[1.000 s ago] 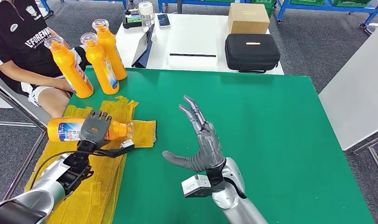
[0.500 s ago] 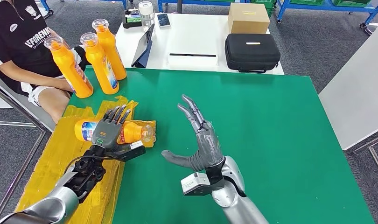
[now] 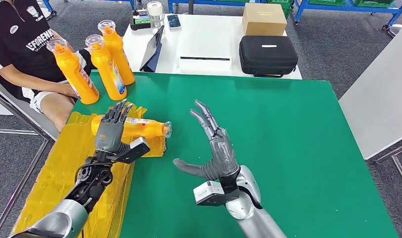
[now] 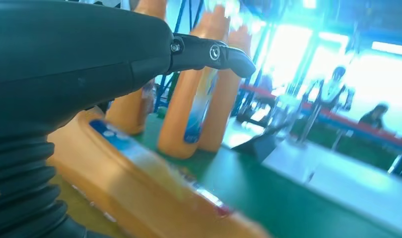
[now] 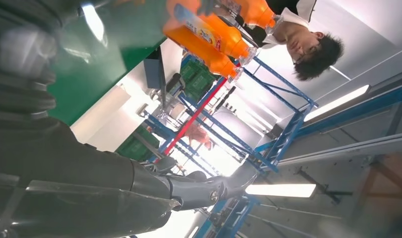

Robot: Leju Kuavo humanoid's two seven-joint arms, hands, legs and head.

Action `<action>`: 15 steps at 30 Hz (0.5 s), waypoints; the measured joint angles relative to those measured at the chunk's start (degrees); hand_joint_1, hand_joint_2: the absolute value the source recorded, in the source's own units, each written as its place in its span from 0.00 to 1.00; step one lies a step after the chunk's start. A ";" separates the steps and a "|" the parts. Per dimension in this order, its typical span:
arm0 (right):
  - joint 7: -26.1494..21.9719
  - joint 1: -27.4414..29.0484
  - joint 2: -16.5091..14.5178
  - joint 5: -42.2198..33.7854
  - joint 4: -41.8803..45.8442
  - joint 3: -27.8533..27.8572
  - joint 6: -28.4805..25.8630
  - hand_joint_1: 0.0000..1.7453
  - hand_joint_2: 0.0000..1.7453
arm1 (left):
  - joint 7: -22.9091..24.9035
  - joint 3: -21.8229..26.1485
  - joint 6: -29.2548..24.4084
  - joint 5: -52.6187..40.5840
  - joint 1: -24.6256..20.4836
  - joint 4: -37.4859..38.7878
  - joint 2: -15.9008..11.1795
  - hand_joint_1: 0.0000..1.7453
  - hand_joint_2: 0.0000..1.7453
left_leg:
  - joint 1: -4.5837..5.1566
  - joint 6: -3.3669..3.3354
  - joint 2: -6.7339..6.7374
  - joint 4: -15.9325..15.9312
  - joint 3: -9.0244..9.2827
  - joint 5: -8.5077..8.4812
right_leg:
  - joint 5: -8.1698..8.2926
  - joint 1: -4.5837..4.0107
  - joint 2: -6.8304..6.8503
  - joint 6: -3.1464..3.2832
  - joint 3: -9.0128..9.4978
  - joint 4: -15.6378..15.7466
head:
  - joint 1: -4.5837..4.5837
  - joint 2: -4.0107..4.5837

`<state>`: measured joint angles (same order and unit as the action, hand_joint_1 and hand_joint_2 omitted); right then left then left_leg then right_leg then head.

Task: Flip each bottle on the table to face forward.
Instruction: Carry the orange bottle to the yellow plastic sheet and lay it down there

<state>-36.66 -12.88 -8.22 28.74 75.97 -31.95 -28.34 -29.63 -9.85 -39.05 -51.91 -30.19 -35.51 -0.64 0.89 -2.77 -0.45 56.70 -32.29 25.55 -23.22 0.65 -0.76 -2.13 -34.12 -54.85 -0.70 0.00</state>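
An orange bottle [image 3: 142,128] lies on its side over the far end of the yellow mat [image 3: 60,173], its clear cap pointing right. My left hand [image 3: 109,133] has let go of it and is rising above it, fingers open. The left wrist view has this bottle [image 4: 139,183] blurred, just under my left hand [image 4: 80,64]. Three more orange bottles [image 3: 108,69] stand upright at the table's far left corner. My right hand [image 3: 215,146] hovers over the green table [image 3: 298,148], fingers spread and thumb out, holding nothing, a short way right of the bottle's cap.
A seated person [image 3: 25,54] is at the far left, beside the upright bottles. Behind the green table a white table [image 3: 209,44] carries a black case [image 3: 267,54], a cardboard box [image 3: 263,19] and a tablet [image 3: 152,49]. Another white surface [image 3: 382,99] stands on the right.
My left hand has carried the lying bottle to the right and farther from me, from the mat's left edge to its right end. The right hand has stayed in place.
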 joint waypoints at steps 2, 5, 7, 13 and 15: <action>0.02 0.00 0.00 -0.11 0.00 0.38 -0.04 0.00 1.00 | -0.15 0.04 0.07 1.67 0.52 -3.24 0.15 0.00 1.00 | 0.00 0.00 0.00 0.00 -0.01 0.00 | 0.00 0.00 0.00 0.00 0.00 0.00 | 0.01 0.00; 0.07 0.00 0.00 -0.15 0.00 0.74 -0.04 0.00 1.00 | 0.59 0.03 0.40 2.17 1.06 -7.56 0.20 0.00 1.00 | 0.00 0.00 0.00 0.00 -0.01 0.00 | 0.00 0.00 0.00 0.00 0.00 0.00 | 0.01 0.00; 0.07 0.00 0.00 -0.15 0.00 0.87 -0.05 0.00 1.00 | 0.84 0.02 0.50 2.24 1.28 -9.32 0.20 0.00 1.00 | 0.00 0.00 0.00 0.00 -0.01 0.00 | 0.00 0.00 0.00 0.00 0.00 0.00 | 0.01 0.00; 0.11 0.10 0.07 -1.07 0.29 1.28 -1.46 0.00 1.00 | -2.40 0.02 8.04 12.66 2.44 -14.66 0.25 0.00 1.00 | 0.00 0.00 0.00 0.00 0.00 0.00 | 0.00 -0.01 0.00 0.00 -0.02 0.01 | -0.01 0.00; -0.07 0.44 0.25 -3.44 1.11 1.86 -1.76 0.00 1.00 | -4.41 0.03 15.51 20.47 3.31 -18.01 0.35 0.00 1.00 | 0.00 0.00 0.00 0.00 0.00 0.00 | 0.00 -0.01 0.00 0.00 -0.01 0.00 | 0.00 0.00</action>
<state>-36.73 -12.44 -7.97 25.30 77.08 -30.09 -30.10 -34.03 -9.82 -23.55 -31.44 -26.88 -53.52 -0.28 0.89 -2.77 -0.44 56.70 -32.29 25.55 -23.22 0.65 -0.76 -2.13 -34.14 -54.84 -0.70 0.00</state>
